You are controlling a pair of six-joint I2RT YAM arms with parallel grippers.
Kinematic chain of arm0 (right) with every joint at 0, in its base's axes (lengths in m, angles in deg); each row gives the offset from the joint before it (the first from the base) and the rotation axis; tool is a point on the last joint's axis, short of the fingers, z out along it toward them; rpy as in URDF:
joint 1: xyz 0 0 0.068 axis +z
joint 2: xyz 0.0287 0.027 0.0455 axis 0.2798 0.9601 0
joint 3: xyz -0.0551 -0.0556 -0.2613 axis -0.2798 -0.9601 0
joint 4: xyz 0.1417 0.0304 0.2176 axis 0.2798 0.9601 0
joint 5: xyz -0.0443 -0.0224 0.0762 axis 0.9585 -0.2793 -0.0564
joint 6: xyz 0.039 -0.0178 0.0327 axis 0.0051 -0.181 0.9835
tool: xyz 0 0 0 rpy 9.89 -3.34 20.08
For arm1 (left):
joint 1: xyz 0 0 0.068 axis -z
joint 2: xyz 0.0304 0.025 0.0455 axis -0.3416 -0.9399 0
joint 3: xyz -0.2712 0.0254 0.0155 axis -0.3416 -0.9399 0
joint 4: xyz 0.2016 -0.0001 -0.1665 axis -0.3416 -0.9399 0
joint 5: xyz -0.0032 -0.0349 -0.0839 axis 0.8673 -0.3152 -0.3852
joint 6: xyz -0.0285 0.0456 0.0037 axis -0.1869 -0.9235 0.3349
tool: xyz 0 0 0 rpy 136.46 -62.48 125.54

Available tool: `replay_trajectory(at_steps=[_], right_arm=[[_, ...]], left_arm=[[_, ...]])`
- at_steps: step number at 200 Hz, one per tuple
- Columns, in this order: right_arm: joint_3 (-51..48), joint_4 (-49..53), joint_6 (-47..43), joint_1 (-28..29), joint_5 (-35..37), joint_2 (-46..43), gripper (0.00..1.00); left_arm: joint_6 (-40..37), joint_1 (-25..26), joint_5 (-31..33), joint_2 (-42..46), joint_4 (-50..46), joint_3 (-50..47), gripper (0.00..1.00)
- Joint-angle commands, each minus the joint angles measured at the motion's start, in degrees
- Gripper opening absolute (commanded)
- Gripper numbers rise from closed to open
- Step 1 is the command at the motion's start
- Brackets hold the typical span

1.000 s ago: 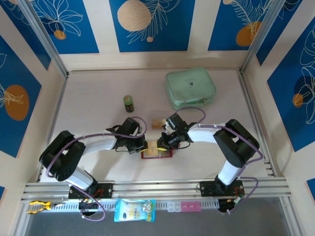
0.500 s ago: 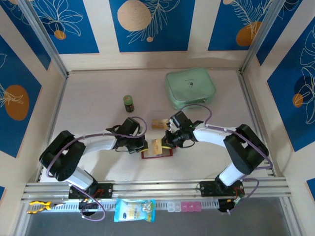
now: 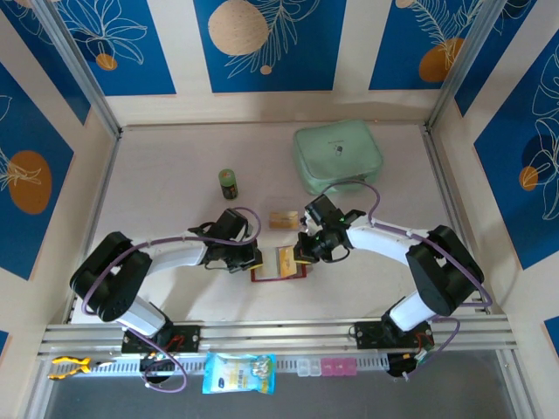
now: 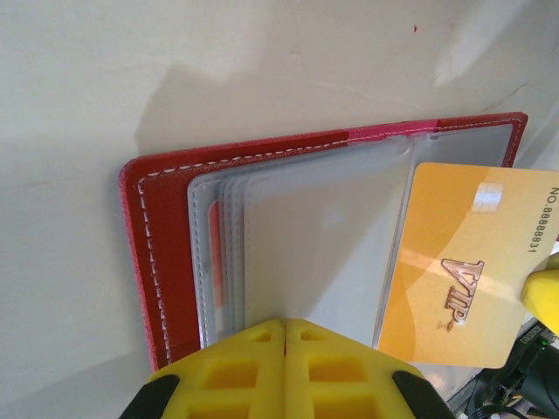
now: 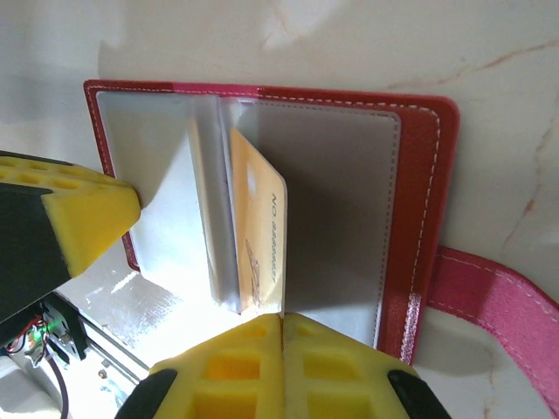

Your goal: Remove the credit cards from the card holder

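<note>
Since a second ago, swung the right arm's elbow out wider and tipped the yellow-orange card (image 4: 467, 271) up, baring more of its face to the overhead camera.

Clamps the right gripper (image 5: 281, 321) on that card's near edge, fingers together around the thin plastic. Holds the card partly out of the clear sleeves (image 4: 314, 244), standing on edge in the right wrist view, far end down between two leaves. Pins the card holder (image 5: 424, 218) open and flat near the front of the table (image 3: 166, 175), between the two arms, with the left gripper (image 4: 284, 327): fingers closed together, tips on the near edge of the sleeves. Pinching a leaf or only pressing: cannot tell. Leaves the pinkish snap tab (image 5: 502, 297) trailing from the cover.

Judged as mid-extraction of this card. Next calls for drawing on along the sleeve's mouth until free, with the left tips holding the booklet down against dragging, then laying the card on the table.

Counting: two cards for certain, the gripped one and a tan card (image 3: 281, 219) lying just beyond the holder; possibly a third behind the left-hand sleeves, going by an orange tint there, too hidden to tell. One card holder. One mint-green pouch (image 3: 338, 157) and one small green bottle (image 3: 228, 183), both well apart from the work.
</note>
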Motion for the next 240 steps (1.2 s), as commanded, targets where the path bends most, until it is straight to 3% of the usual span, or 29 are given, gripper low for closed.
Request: replay_trajectory(at_steps=[1, 90, 184, 213, 240], right_arm=[[1.7, 2.4, -1.3, 0.3, 1.0, -0.2, 0.05], [3.5, 0.3, 1.2, 3.7, 1.0, 2.8, 0.11], [4.6, 3.6, 0.5, 3.8, 3.8, -0.2, 0.02], [7.8, 9.3, -4.2, 3.0, 5.4, -3.7, 0.01], [11.3, 13.6, -19.0, 2.5, 1.5, -5.3, 0.00]], left_arm=[[-0.5, 0.3, 1.5, -0.5, -2.7, -1.0, 0.00], [-0.1, 0.3, 1.0, -0.8, -1.8, -1.3, 0.00], [-0.2, 0.3, 1.0, -0.2, -2.0, -0.8, 0.00], [-0.5, 0.3, 0.9, 0.6, -2.5, 0.0, 0.00], [-0.6, 0.4, 0.8, 1.7, -1.9, 0.3, 0.00]])
